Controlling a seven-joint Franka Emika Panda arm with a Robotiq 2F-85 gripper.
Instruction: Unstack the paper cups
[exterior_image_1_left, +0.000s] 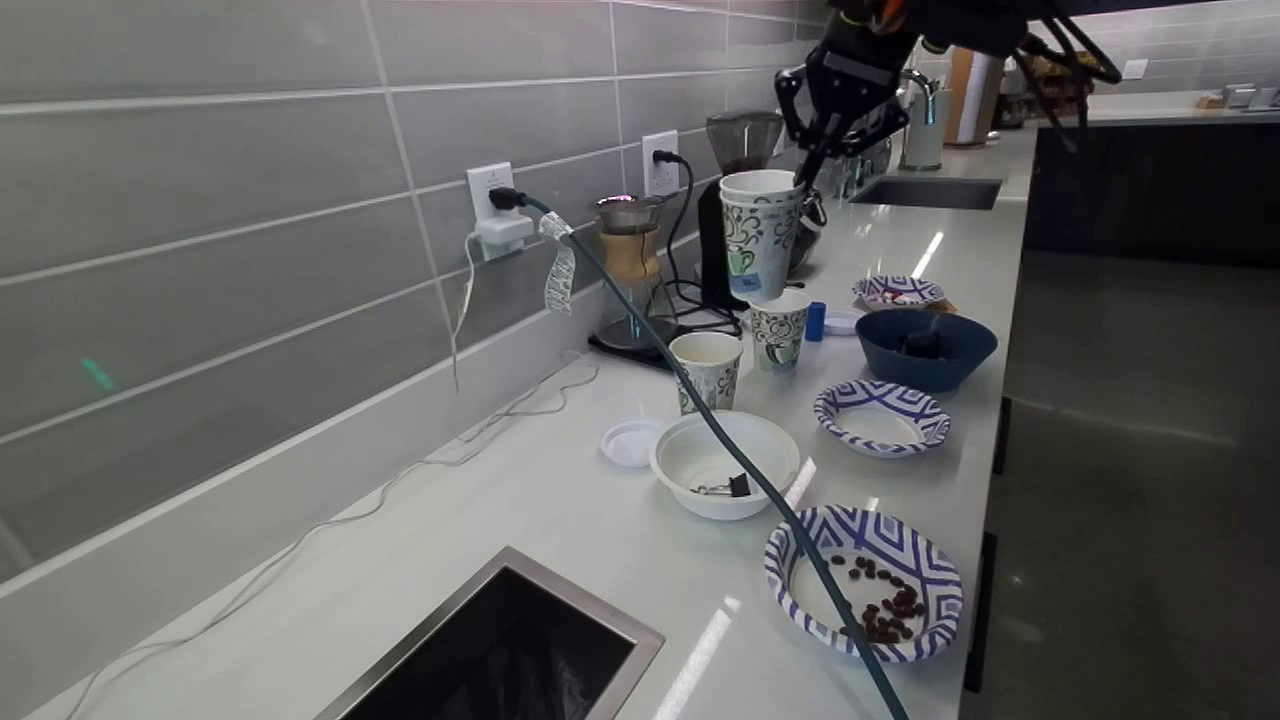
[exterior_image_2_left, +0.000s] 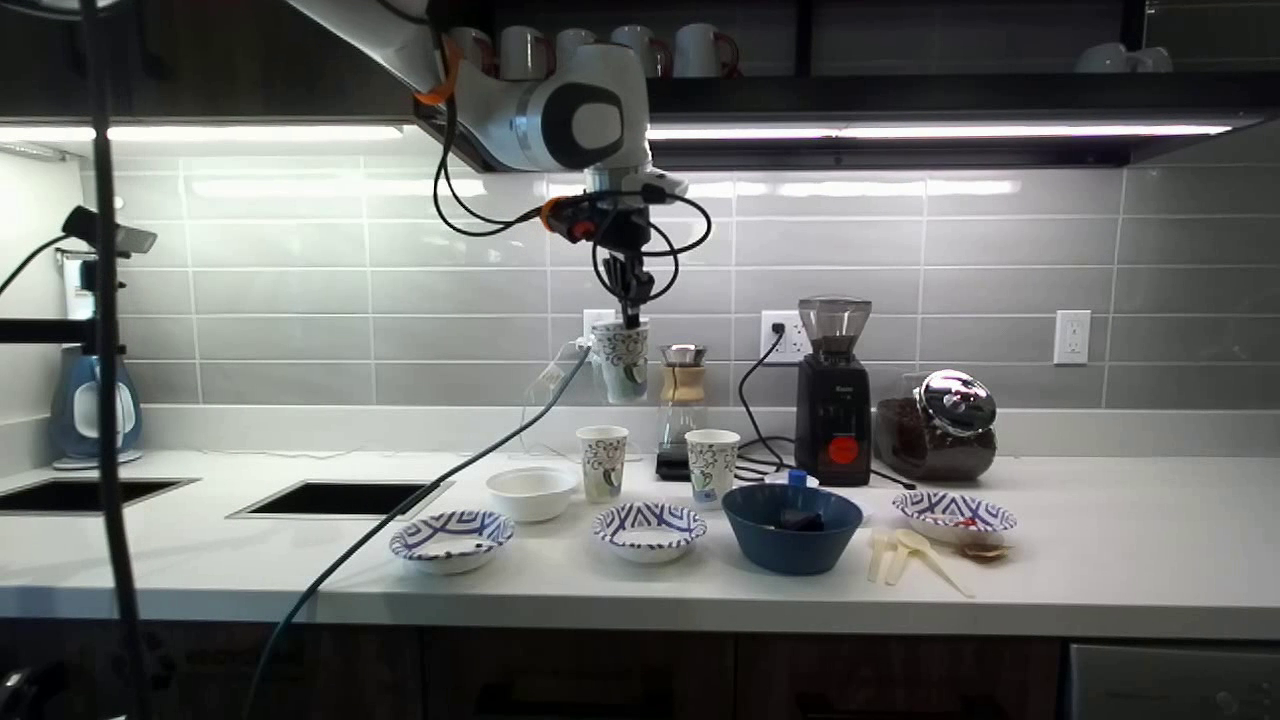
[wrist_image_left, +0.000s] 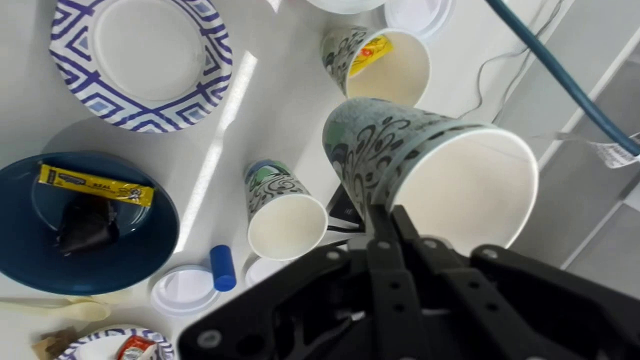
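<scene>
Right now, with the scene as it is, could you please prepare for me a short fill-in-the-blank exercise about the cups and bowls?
The gripper pinches the round white ____ of the held cup stack.
Besides that stack, ____ paper cups stand on the counter.
In the wrist view, one standing cup holds a ____ packet.
A patterned bowl holds dark coffee ____.

Missing words: rim; two; yellow; beans.

A: Gripper (wrist_image_left: 390, 215)?
B: Clamped on the rim of the nested paper cups (wrist_image_left: 382, 145).
A: More cups?
B: One paper cup (wrist_image_left: 342, 52) with a yellow packet (wrist_image_left: 371, 54) inside; second paper cup (wrist_image_left: 272, 189) near a blue cylinder (wrist_image_left: 222, 267).
A: Dark blue bowl (wrist_image_left: 150, 245)?
B: Contains a yellow "REAL" packet (wrist_image_left: 97, 186), black object (wrist_image_left: 87, 225).
</scene>
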